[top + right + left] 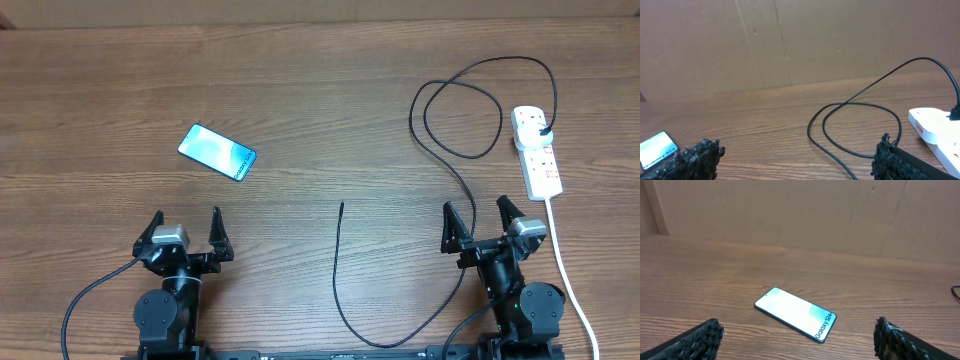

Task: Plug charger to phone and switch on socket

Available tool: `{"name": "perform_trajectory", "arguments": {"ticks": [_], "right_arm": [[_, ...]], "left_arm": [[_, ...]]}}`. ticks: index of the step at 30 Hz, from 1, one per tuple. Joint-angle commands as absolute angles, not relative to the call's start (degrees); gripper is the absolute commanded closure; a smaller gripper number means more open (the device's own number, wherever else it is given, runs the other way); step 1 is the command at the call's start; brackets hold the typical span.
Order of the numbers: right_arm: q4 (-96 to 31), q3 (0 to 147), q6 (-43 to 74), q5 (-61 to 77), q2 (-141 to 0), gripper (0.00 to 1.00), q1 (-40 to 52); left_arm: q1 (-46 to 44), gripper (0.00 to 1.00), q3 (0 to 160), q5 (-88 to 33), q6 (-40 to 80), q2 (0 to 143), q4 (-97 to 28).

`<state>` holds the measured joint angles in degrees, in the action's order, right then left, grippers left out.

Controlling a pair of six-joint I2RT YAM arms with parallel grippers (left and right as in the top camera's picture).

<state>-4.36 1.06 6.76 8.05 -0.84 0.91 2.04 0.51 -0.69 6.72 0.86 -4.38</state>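
1. Plainly, the phone (217, 152) lies face up with its screen lit on the table (300, 80), just ahead of the left gripper (187, 215).
2. Charger (338, 250): its plug head sits in the socket (541, 168) at far right. The cable loops, and its tip (342, 206) lies free mid-table, well apart from the phone.
3. Both pincers gape wide, holding nothing. The right gripper (475, 204) is near the socket.

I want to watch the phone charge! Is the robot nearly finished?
Done: the charger's plug head already sits in the socket. In hand: nothing; the left fingers and right fingers are open and empty. Left: the connector tip lies apart from the phone, so plugging it in remains; whether the socket is switched on, I cannot tell.
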Motion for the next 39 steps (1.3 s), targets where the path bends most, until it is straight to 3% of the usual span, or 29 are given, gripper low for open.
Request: {"name": "perform_trajectory", "arguments": {"ticks": [1, 10, 21, 39], "right_arm": [[-4.19, 0.45, 6.55, 7.55, -0.16, 0.00, 1.28], [-4.19, 0.45, 6.55, 7.53, -0.16, 0.00, 1.28], [-4.19, 0.45, 6.55, 7.53, -0.16, 0.00, 1.28], [-4.19, 0.45, 6.55, 7.53, -0.16, 0.00, 1.28]], "left_arm": [[2.61, 0.00, 2.09, -1.13, 7.92, 0.25, -4.45], [2.61, 0.00, 10.79, -0.89, 7.22, 1.74, -6.22], [2.61, 0.00, 26.87, -3.27, 7.27, 23.59, -7.49], [2.59, 0.01, 83.53, -4.58, 10.74, 69.56, -54.61]]}}
